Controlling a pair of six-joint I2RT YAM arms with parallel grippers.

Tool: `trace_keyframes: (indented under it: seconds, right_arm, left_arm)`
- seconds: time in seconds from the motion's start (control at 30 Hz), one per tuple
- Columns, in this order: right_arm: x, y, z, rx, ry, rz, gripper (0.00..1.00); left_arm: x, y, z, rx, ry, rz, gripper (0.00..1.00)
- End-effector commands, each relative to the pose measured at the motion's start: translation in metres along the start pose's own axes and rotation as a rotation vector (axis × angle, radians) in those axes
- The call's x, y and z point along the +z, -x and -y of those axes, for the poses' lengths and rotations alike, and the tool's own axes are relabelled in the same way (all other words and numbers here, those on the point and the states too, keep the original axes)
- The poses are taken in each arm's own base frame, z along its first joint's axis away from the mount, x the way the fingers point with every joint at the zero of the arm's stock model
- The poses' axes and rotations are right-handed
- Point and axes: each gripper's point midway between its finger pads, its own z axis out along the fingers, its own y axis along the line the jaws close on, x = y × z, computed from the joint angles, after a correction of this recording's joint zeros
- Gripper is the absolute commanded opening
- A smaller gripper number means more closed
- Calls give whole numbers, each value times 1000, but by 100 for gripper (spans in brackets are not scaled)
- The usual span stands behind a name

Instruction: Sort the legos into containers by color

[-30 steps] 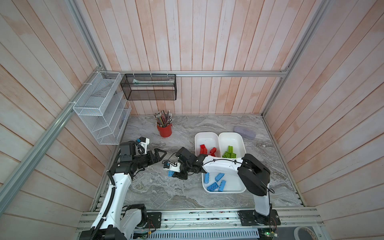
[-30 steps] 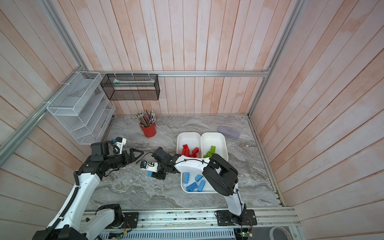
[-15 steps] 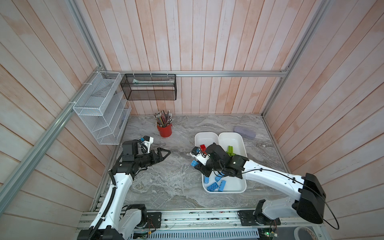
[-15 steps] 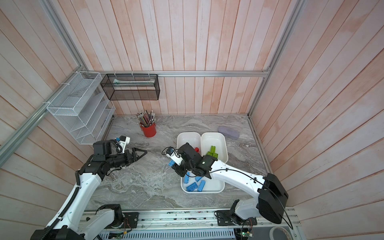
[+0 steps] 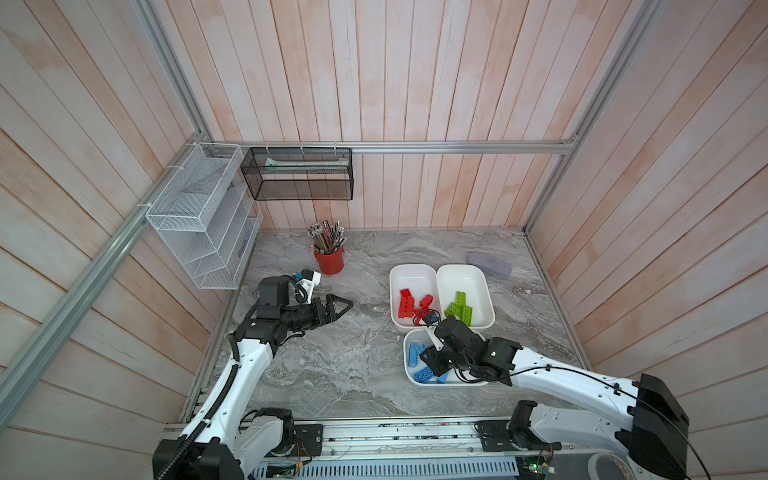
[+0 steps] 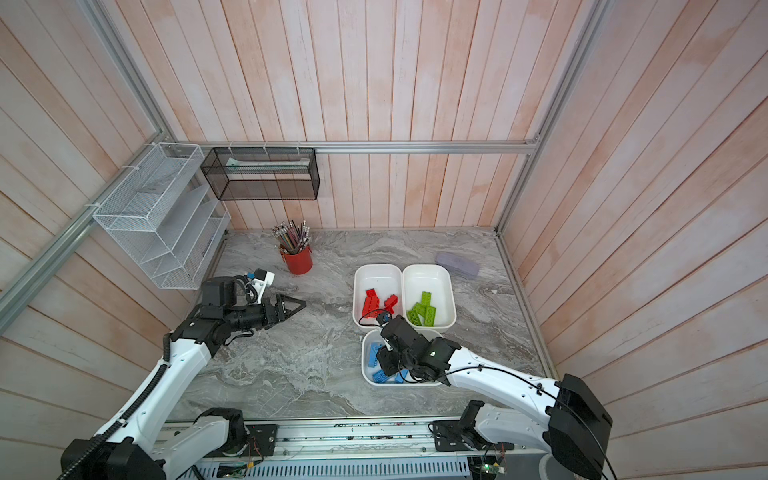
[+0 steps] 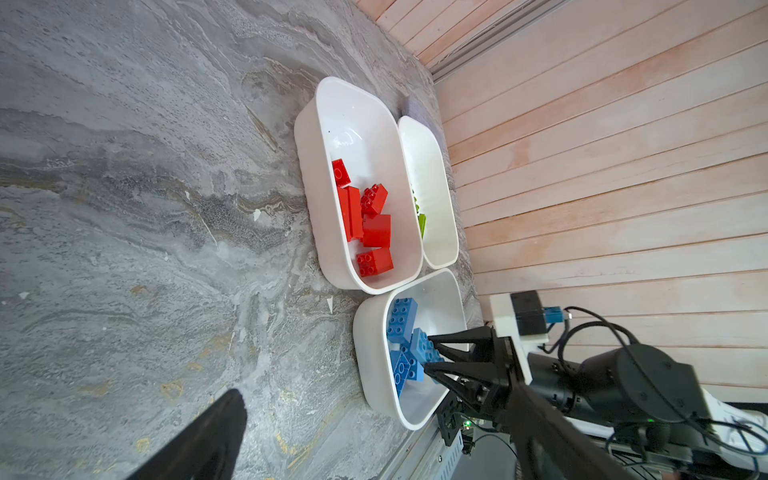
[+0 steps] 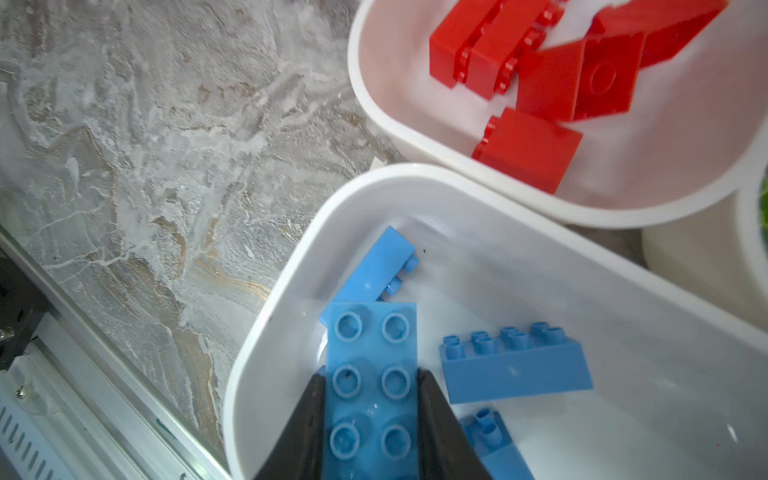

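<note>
Right gripper (image 8: 370,376) clamped on a blue brick (image 8: 370,332) over the tub (image 8: 415,176), lower centre of its wrist view (arm (image 5: 540,370) hides the grip in top views), left gripper (image 5: 345,306) splayed wide above the table (image 5: 332,374), centre left.

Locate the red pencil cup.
In both top views, the red pencil cup stands at the back left, near the white wire rack, beyond the left gripper.

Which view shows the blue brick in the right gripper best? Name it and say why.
The right wrist view: the blue brick fills the foreground, studs showing, pinched by the right gripper over the white tub. The left wrist view shows it small, partly behind the fingers. In both top views the right arm largely hides it.
</note>
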Motion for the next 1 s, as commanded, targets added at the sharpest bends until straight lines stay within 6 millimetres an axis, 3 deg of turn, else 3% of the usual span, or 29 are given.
trace_keyframes:
  seconds: [0.0, 0.07, 0.17, 0.27, 0.47, 0.63, 0.73, 0.87, 0.97]
  right_arm:
    - [13, -3, 5, 45, -9, -19, 30]
    - [16, -1, 8, 35, -27, -37, 34]
    - [13, 12, 4, 12, -23, -8, 55]
    - [3, 25, 4, -6, -23, 34, 66]
    - [-38, 85, 22, 7, 31, 243, 71]
    - [-77, 127, 84, 72, -79, 469, 85]
    - [-98, 144, 131, 139, -179, 581, 95]
    - [-118, 149, 201, 216, -377, 675, 98]
    - [-133, 139, 251, 249, -601, 731, 98]
  left_arm:
    - [1, 3, -4, 24, 21, 16, 100]
    - [1, 3, -8, 26, 43, 16, 100]
    - [0, 4, -10, 32, 60, 23, 100]
    - [-1, 6, -13, 37, 81, 34, 100]
    - [0, 14, -1, 49, 28, 50, 100]
    - [-2, 32, -8, 103, 95, 97, 100]
    - [-16, 64, -35, 173, 312, 230, 100]
    - [-43, 105, -71, 292, 594, 435, 100]
    - [-59, 122, -98, 329, 726, 540, 100]
